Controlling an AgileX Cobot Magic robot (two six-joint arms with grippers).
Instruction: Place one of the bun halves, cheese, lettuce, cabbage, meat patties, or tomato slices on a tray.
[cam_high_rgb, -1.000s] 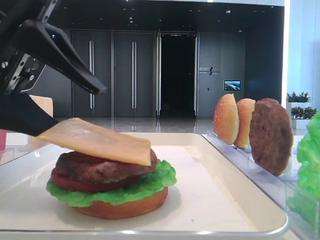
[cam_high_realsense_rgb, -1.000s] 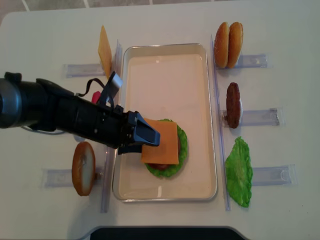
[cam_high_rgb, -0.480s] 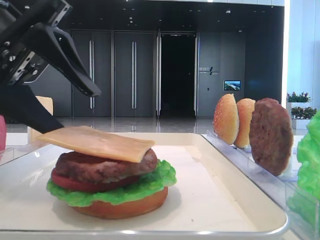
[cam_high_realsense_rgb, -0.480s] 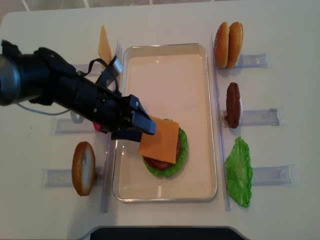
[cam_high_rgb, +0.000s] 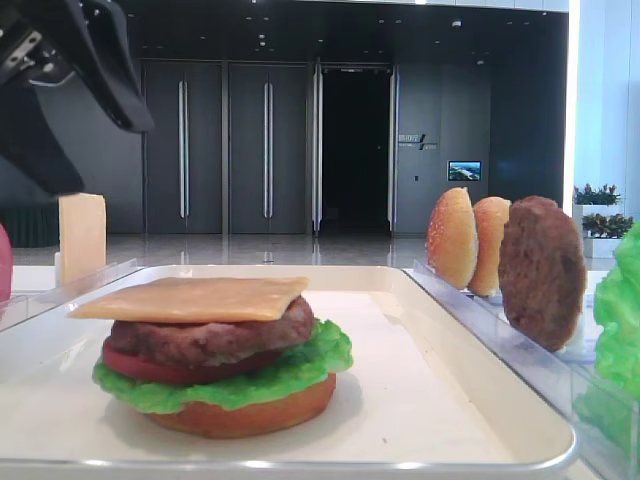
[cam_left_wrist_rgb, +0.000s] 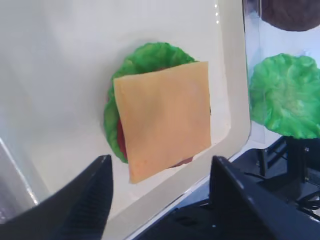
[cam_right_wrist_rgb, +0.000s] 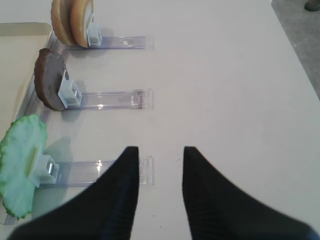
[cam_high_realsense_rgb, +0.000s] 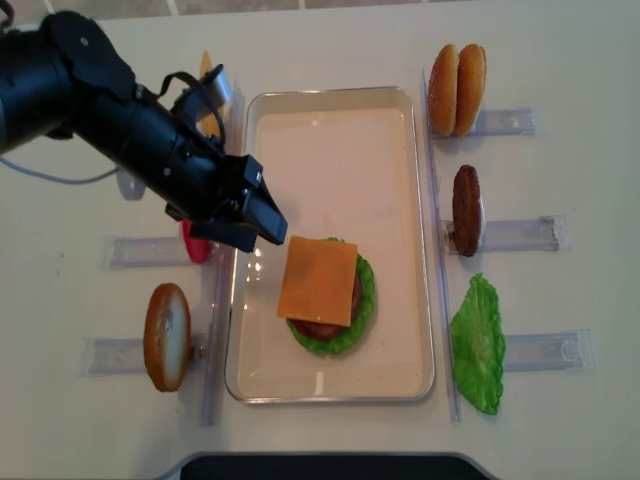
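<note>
On the cream-white tray (cam_high_realsense_rgb: 330, 150) a stack stands: flat bun base (cam_high_rgb: 250, 415), lettuce (cam_high_rgb: 300, 370), tomato slice (cam_high_rgb: 150, 368), meat patty (cam_high_rgb: 210, 335). A square cheese slice (cam_high_realsense_rgb: 318, 281) lies flat on top of it, free of any finger. My left gripper (cam_high_realsense_rgb: 265, 225) hangs open above and to the left of the stack, with nothing between its fingers. In the left wrist view the cheese (cam_left_wrist_rgb: 165, 117) shows below the wide-apart jaws of the left gripper (cam_left_wrist_rgb: 161, 162). My right gripper (cam_right_wrist_rgb: 160, 150) is open and empty over bare table.
Clear holders right of the tray carry two bun halves (cam_high_realsense_rgb: 456, 90), a patty (cam_high_realsense_rgb: 466, 210) and a lettuce leaf (cam_high_realsense_rgb: 478, 343). On the left stand a bun half (cam_high_realsense_rgb: 167, 336), a red tomato slice (cam_high_realsense_rgb: 193, 245) and another cheese slice (cam_high_rgb: 82, 235).
The left gripper let go of the cheese, rose and drew back to the left. The slice dropped from a tilt to lie flat on the patty.
</note>
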